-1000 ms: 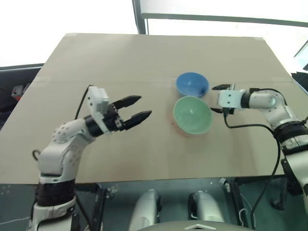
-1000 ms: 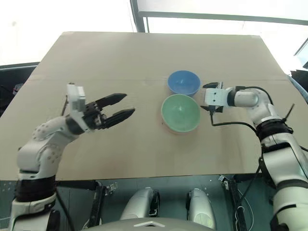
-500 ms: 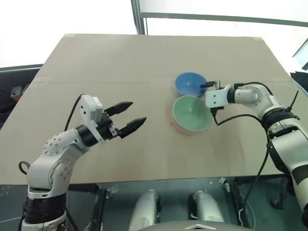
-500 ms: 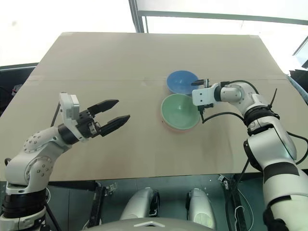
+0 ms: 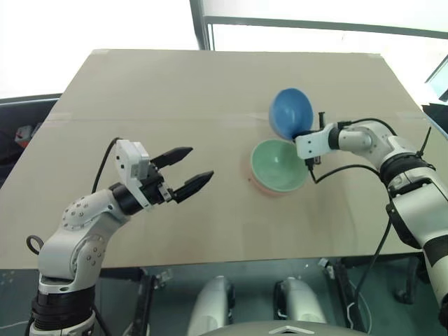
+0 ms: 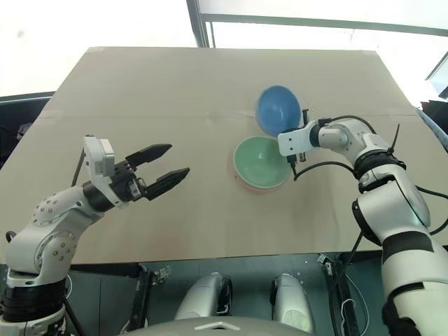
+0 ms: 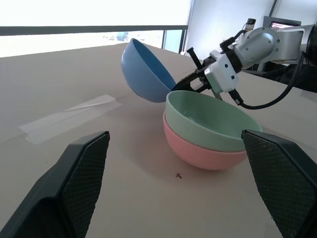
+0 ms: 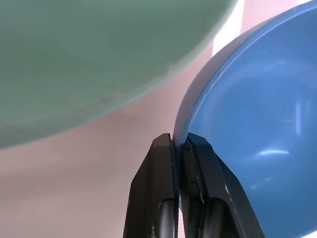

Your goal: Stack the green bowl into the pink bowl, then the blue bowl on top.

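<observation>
A tan surface (image 5: 175, 91) holds a stack of two bowls right of centre: the green bowl (image 5: 278, 165) sits nested in the pink bowl (image 7: 198, 151), so the first step looks done. Just beyond the stack, the right gripper (image 8: 178, 146) pinches the rim of the blue bowl (image 5: 290, 113), which is tipped up on edge beside the green bowl's far side. It has yet to be carried over and set inside the green bowl. The left gripper (image 5: 185, 170) hovers wide and empty, well apart to the left.
</observation>
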### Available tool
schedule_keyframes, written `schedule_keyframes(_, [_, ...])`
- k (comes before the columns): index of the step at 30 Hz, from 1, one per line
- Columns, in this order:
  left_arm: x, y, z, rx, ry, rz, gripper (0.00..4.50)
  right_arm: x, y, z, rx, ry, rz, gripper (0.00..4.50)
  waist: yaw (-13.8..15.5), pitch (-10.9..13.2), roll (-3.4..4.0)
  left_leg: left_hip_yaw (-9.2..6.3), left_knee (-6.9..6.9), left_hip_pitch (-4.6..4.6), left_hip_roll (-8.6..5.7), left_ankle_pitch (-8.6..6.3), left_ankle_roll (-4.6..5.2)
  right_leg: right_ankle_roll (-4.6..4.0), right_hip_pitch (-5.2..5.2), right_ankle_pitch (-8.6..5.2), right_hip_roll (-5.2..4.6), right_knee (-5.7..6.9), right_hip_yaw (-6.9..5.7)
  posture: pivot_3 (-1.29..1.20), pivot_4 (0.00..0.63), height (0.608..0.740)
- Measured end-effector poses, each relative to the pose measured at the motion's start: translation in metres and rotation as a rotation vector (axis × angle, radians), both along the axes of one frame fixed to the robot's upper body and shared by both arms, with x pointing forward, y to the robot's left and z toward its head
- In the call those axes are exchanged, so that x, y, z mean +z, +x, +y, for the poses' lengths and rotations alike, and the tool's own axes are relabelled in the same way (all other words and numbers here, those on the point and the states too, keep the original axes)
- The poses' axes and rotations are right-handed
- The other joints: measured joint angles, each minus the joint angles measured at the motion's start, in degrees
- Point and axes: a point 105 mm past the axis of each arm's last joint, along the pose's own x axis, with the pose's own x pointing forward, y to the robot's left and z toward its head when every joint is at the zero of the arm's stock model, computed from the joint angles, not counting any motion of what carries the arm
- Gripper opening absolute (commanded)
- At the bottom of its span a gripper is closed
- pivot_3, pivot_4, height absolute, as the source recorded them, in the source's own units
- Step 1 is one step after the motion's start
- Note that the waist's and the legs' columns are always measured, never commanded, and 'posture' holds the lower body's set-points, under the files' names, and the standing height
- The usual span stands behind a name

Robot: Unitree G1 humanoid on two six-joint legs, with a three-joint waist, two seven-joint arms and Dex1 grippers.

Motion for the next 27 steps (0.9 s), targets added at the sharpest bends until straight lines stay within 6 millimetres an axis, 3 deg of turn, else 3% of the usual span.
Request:
schedule_keyframes(2, [0.002,0.002,-0.001,0.005,0.007,-0.011,4.5,0.013,-0.001,-0.003,-0.005,0.082,0.027,0.14,0.0,0.0,0.06,0.0,-0.01,-0.01,0.0,0.0,0.0,0.0,0.01,0.0,0.0,-0.04,0.0,0.0,0.15,0.74])
schedule_keyframes(5, [0.001,0.003,-0.004,0.001,0.005,-0.011,4.5,0.05,-0.009,-0.003,0.042,0.231,0.06,0.14,0.0,0.1,0.09,-0.01,-0.1,0.0,0.02,0.0,0.0,0.0,0.02,0.01,0.0,-0.07,-0.02,0.0,0.15,0.74])
schedule_keyframes(8, [-0.003,0.005,-0.005,0.006,0.0,-0.001,4.5,0.074,-0.041,-0.001,0.141,0.35,0.155,0.14,0.6,0.0,0.1,-0.18,-0.2,-0.06,0.06,0.0,0.0,0.0,0.11,0.01,-0.02,-0.05,-0.2,0.0,0.15,0.74])
schedule_keyframes(13, [-0.007,0.009,-0.003,0.017,-0.005,0.017,4.5,0.067,-0.102,0.013,0.217,0.365,0.379,0.14,1.0,0.1,0.15,-0.14,-0.18,-0.1,0.02,-0.02,0.02,0.0,0.07,0.01,-0.06,-0.04,-0.21,0.0,0.15,0.74])
schedule_keyframes(17, [-0.006,0.015,-0.002,0.018,-0.011,0.019,4.5,0.054,-0.125,0.021,0.196,0.363,0.463,0.14,1.1,0.0,0.1,-0.09,-0.05,0.05,0.02,-0.01,0.01,-0.01,0.08,0.01,-0.05,0.03,-0.15,0.0,0.15,0.74])
schedule_keyframes(18, [-0.005,0.016,-0.003,0.016,-0.011,0.017,4.5,0.051,-0.127,0.022,0.186,0.36,0.481,0.72,1.1,0.0,0.1,-0.08,-0.01,0.06,0.02,-0.01,0.01,-0.01,0.08,0.01,-0.05,0.08,-0.12,0.0,0.15,0.74])
schedule_keyframes(21, [-0.004,0.018,-0.005,0.002,-0.009,0.015,4.5,0.043,-0.129,0.021,0.151,0.35,0.507,1.67,1.1,0.0,0.08,-0.07,-0.01,0.06,0.01,-0.02,0.02,-0.01,0.07,0.01,-0.05,0.07,-0.08,0.0,0.15,0.74])
schedule_keyframes(24, [-0.004,0.018,-0.005,-0.003,-0.003,0.016,4.5,0.038,-0.128,0.018,0.113,0.365,0.511,2.96,1.3,0.0,0.07,-0.05,-0.05,-0.03,0.0,-0.02,0.03,-0.01,-0.02,0.01,-0.04,0.07,-0.07,0.0,0.15,0.74])
schedule_keyframes(27, [-0.006,0.018,-0.005,-0.002,0.006,0.02,4.5,0.043,-0.128,0.017,0.084,0.42,0.493,2.96,1.7,0.0,0.07,-0.04,-0.1,-0.07,0.0,-0.02,0.03,0.0,-0.03,0.01,-0.04,0.05,-0.08,0.0,0.15,0.74])
